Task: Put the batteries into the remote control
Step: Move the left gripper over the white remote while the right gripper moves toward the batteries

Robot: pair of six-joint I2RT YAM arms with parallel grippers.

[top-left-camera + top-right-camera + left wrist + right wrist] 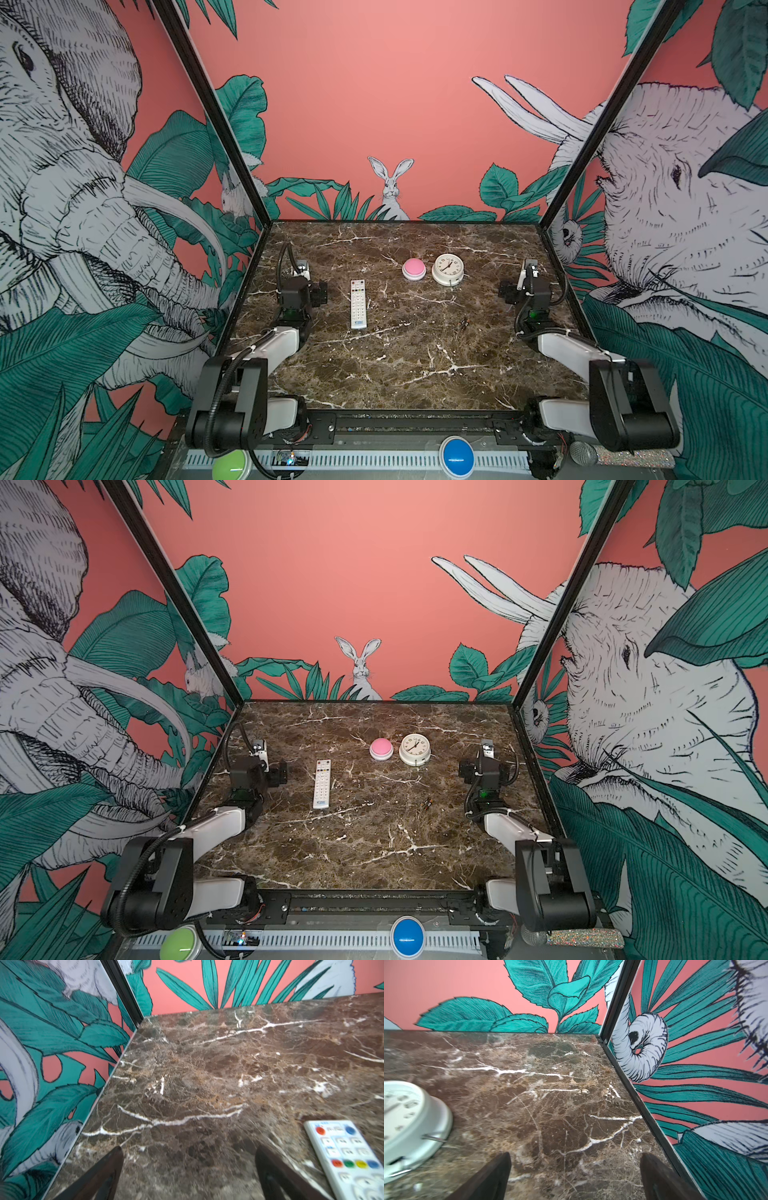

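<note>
The white remote control (358, 304) (322, 784) lies buttons up on the marble table, left of centre, with its red buttons at the far end. Its top end also shows in the left wrist view (349, 1159). The batteries (464, 322) (427, 803) are a tiny dark cluster on the table right of centre. My left gripper (302, 277) (258, 757) (189, 1148) hovers open just left of the remote, nothing between its fingers. My right gripper (528, 279) (486, 757) (576, 1154) stands open near the right wall, empty, beyond and to the right of the batteries.
A pink dome button (414, 268) and a round white clock (448, 269) (406, 1118) sit at the middle back. Patterned walls close in the table on three sides. A green button (231, 465) and a blue button (457, 456) sit on the front rail.
</note>
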